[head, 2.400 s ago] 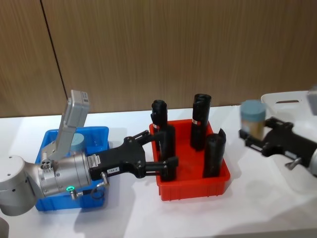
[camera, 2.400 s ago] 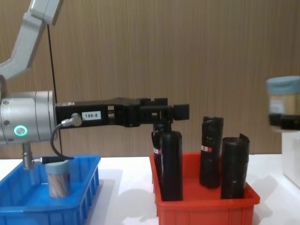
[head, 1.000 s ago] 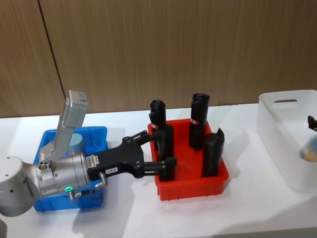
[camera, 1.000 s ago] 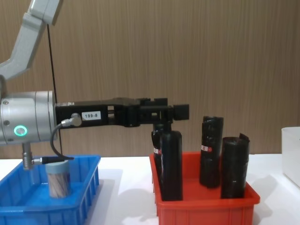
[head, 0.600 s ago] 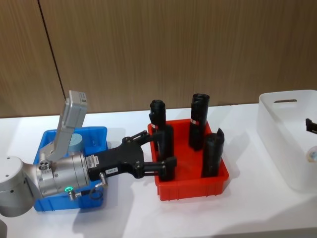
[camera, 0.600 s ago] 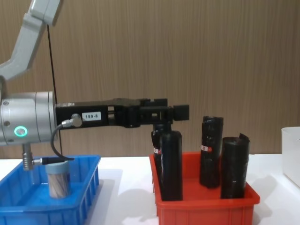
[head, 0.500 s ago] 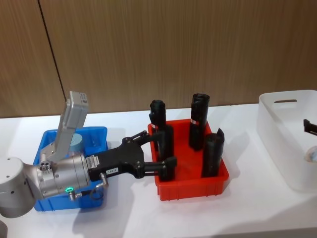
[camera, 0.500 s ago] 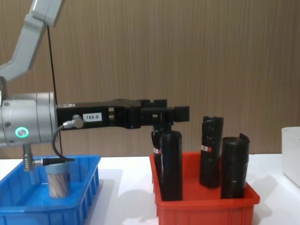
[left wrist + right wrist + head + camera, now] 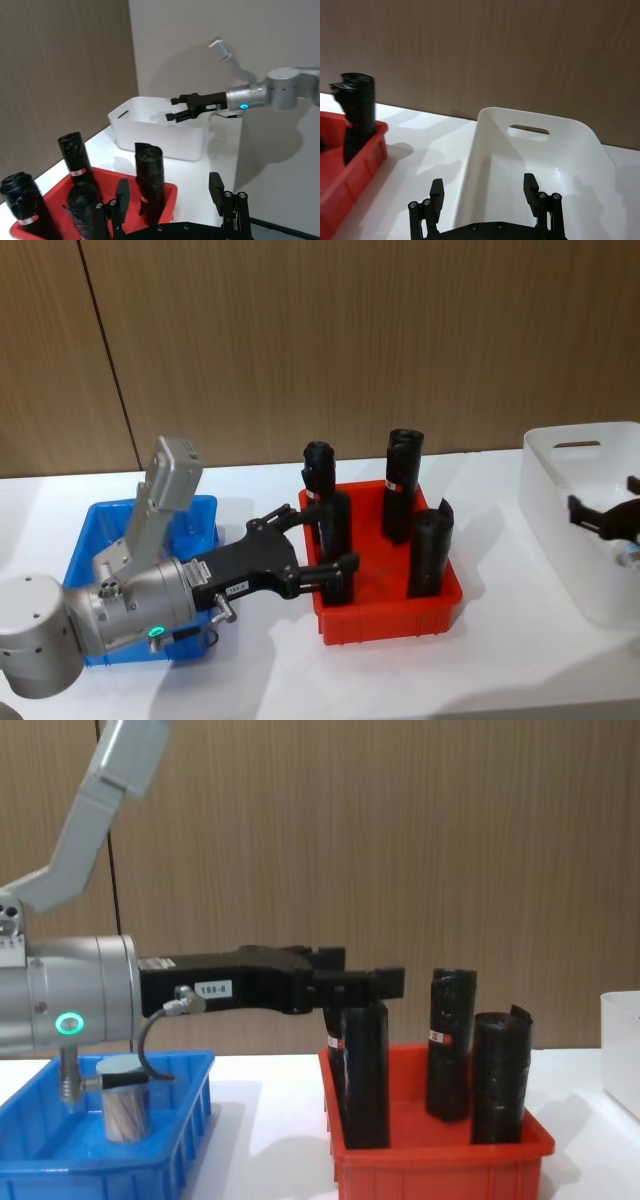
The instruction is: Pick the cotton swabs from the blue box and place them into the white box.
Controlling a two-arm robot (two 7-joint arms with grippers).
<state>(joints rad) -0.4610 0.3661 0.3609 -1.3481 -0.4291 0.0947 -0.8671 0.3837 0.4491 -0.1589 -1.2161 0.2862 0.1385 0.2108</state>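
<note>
With the right pincer wide over the white box, I steer the wide left pincer off the black rolls toward the tub in the blue box.

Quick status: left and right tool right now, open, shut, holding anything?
Left tool: open, empty, above the red rectangular plastic bin.
Right tool: open, empty, above the white smooth-sided plastic box.

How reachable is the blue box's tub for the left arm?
Probably yes: nothing crowds the cotton swabs, but the open left end effector must pull back from the red bin.
</note>
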